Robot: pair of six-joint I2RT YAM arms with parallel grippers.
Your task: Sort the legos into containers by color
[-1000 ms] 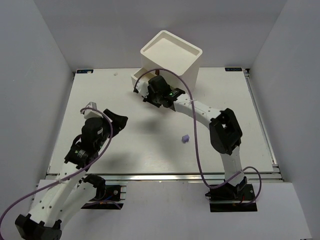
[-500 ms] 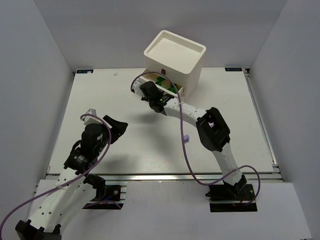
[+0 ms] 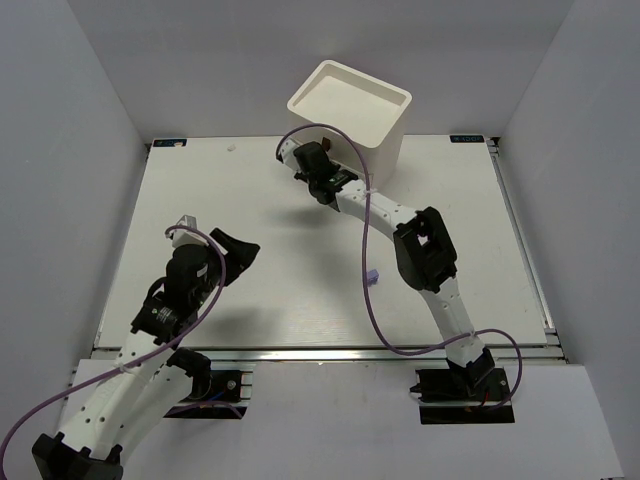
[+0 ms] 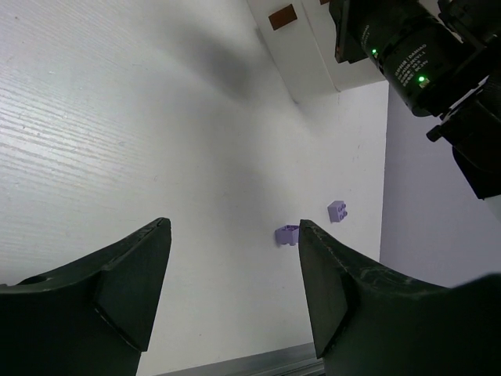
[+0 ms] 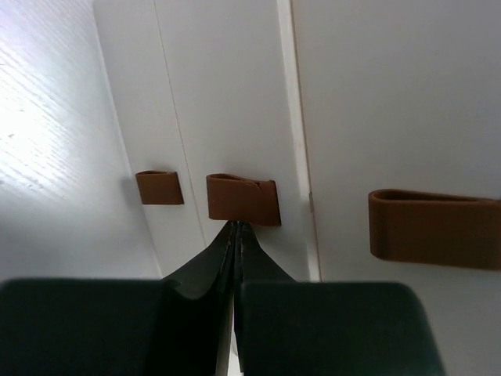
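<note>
The white cabinet [image 3: 350, 100] stands at the back centre with all three drawers pushed in. In the right wrist view its drawer fronts [image 5: 227, 94] fill the frame with three red-brown pulls. My right gripper [image 5: 236, 225] is shut, and its tips touch the lower edge of the middle pull [image 5: 243, 200]. In the top view it [image 3: 313, 160] is against the cabinet's front. My left gripper [image 4: 233, 235] is open and empty above the table, at the left in the top view [image 3: 238, 252]. Two lavender legos [image 4: 287, 234] [image 4: 338, 211] lie beyond it. One shows in the top view [image 3: 372, 276]. No green bricks show.
The right arm [image 3: 425, 250] stretches diagonally from the near right to the cabinet, with its purple cable looping over the table. Grey walls enclose the white table [image 3: 200, 190] on three sides. The table's metal front rail [image 3: 320, 352] runs along the near edge.
A drawer that stood open with green bricks inside is now pushed shut. My right gripper has moved forward to the cabinet front. My left arm has barely moved.
</note>
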